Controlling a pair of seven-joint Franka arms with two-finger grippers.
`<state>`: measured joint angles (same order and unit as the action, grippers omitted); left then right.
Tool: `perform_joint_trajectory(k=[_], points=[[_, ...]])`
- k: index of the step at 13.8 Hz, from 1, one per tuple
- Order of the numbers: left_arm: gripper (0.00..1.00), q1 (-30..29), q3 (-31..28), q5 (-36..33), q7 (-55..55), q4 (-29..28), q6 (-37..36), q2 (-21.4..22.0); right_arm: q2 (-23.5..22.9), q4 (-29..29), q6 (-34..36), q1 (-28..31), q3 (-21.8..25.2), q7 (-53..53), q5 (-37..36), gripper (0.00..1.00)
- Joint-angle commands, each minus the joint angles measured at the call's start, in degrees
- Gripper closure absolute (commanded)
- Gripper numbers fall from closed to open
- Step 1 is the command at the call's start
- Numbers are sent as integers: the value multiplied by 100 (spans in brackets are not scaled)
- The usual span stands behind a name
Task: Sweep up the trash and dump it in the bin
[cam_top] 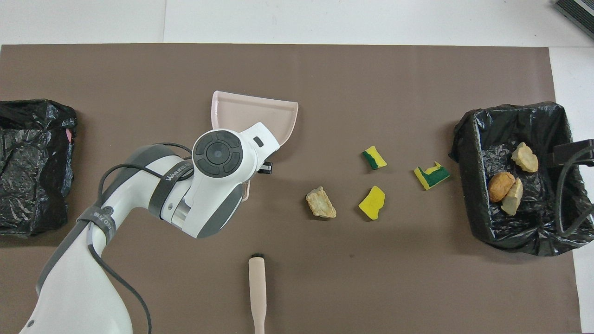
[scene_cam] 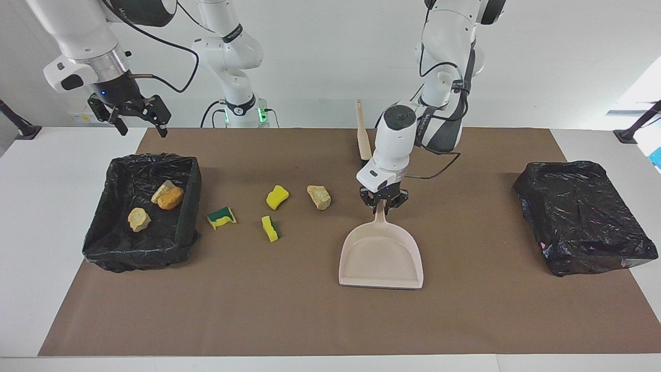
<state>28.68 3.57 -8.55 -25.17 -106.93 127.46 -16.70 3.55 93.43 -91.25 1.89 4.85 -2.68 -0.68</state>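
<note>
The beige plastic dustpan (scene_cam: 380, 256) is gripped by its handle, mid-tabletop, by the left gripper (scene_cam: 382, 201); the right gripper (scene_cam: 138, 116) is held wide open over the open bin.

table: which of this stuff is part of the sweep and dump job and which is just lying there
Part of the job:
- three sponge bits and a stone lump on the mat
- three lumps already in the open bin
- dustpan, handle gripped by the left hand
- brush

Lying about:
- closed black bag at the left arm's end
</note>
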Motion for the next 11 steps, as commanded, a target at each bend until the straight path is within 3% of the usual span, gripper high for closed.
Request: perform_joint_trajectory(k=[1, 3, 6, 11], points=[[100, 6, -66, -436, 587, 391, -852, 175, 5, -35, 73, 57, -37, -5, 138, 0], [100, -37, -119, -428, 1931, 418, -1056, 194, 5, -35, 73, 74, -37, -14, 130, 0], [100, -283, -128, -1025, 3566, 594, -1022, 115, 5, -35, 73, 65, -37, 4, 129, 0], [100, -512, -128, -1008, 6064, 638, -1310, 97, 5, -35, 73, 57, -37, -5, 86, 0]])
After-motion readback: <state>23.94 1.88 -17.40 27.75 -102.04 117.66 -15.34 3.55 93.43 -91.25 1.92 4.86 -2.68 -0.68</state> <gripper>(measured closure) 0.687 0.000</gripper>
